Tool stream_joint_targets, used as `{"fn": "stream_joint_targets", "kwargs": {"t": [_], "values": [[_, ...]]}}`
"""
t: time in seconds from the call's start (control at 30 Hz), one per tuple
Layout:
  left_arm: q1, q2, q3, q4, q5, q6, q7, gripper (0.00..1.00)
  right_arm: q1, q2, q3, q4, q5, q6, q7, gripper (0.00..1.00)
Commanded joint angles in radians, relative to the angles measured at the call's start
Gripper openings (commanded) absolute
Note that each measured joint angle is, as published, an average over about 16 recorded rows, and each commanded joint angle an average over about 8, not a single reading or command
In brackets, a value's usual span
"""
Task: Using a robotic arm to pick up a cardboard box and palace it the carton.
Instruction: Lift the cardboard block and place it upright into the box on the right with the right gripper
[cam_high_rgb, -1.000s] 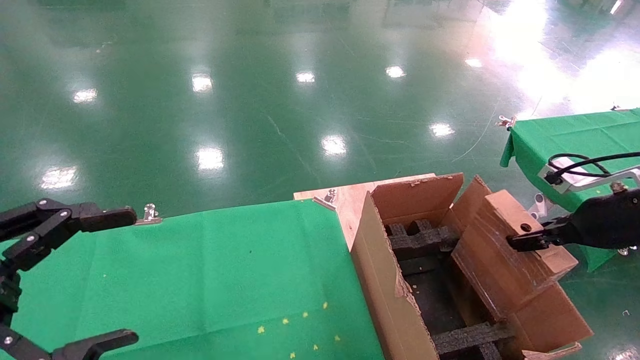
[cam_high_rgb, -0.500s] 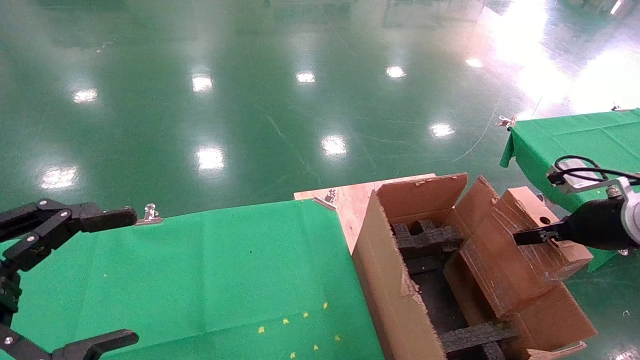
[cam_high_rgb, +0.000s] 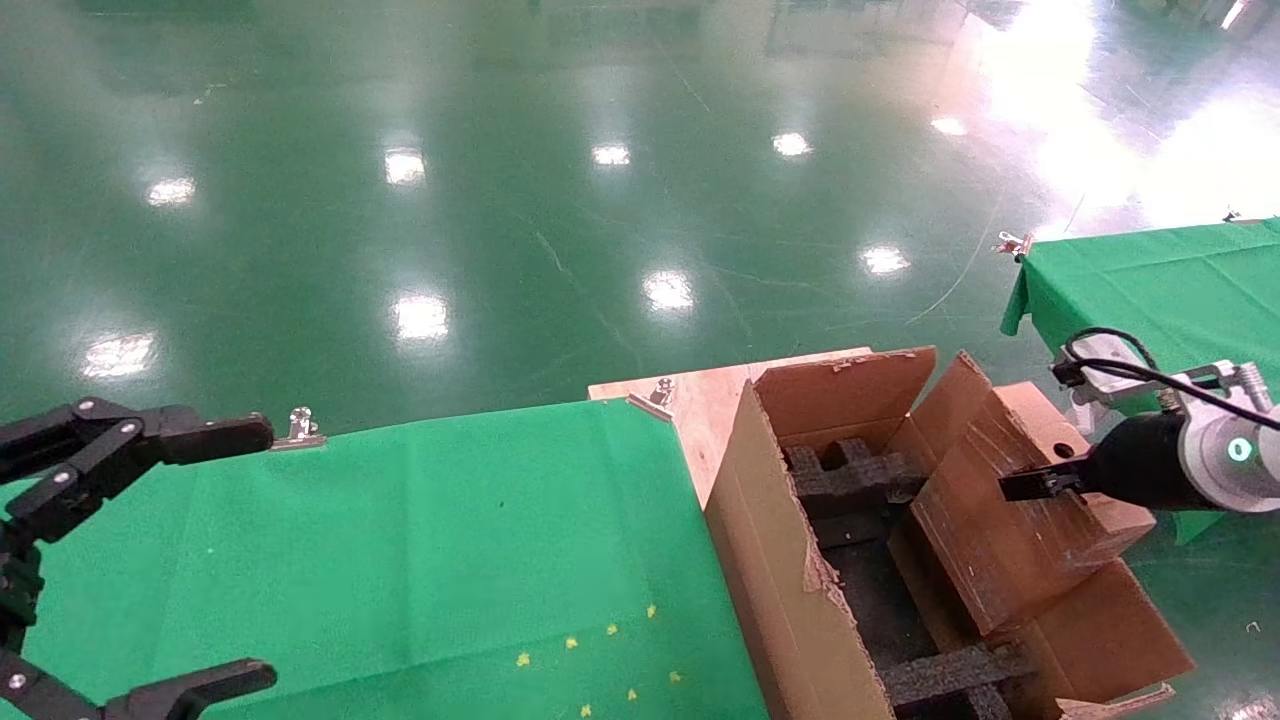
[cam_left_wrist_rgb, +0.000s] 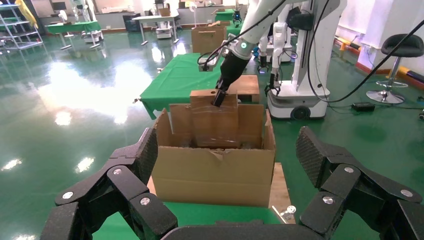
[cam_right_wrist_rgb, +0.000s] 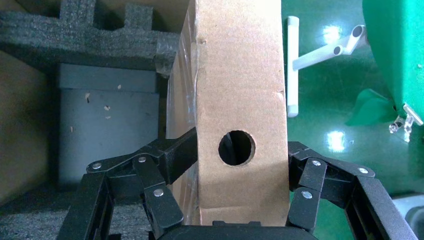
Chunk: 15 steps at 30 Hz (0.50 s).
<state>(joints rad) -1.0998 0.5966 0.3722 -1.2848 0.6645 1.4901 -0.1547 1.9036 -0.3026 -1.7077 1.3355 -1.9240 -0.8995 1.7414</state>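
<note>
The cardboard box (cam_high_rgb: 1010, 520) is matt brown card under glossy clear tape. The carton (cam_high_rgb: 790, 560) is rough corrugated board with ragged flaps and coarse black foam inserts (cam_high_rgb: 850, 480). Matt green cloth (cam_high_rgb: 400, 540) contrasts with the glossy floor (cam_high_rgb: 500, 200).

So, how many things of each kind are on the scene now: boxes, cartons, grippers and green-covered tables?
Boxes: 1, the box, held by the right gripper over the carton.
Cartons: 1, the carton.
Grippers: 2, the right one and the left gripper, open over the near table.
Green tables: 2, near table and far table.
Total: 6.
</note>
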Motion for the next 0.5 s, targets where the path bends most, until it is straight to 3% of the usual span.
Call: {"fn": "stream_joint_targets", "kwargs": {"t": [0.03,0.5], "values": [[0.000,0.000,0.000,0.000,0.000,0.000,0.000,1.00,-0.009,-0.006,-0.005,0.000,-0.008,0.006,0.011,0.00],[0.000,0.000,0.001,0.000,-0.001,0.000,0.000,1.00,-0.127,-0.115,-0.052,-0.048,-0.127,0.088,0.167,0.00]]}}
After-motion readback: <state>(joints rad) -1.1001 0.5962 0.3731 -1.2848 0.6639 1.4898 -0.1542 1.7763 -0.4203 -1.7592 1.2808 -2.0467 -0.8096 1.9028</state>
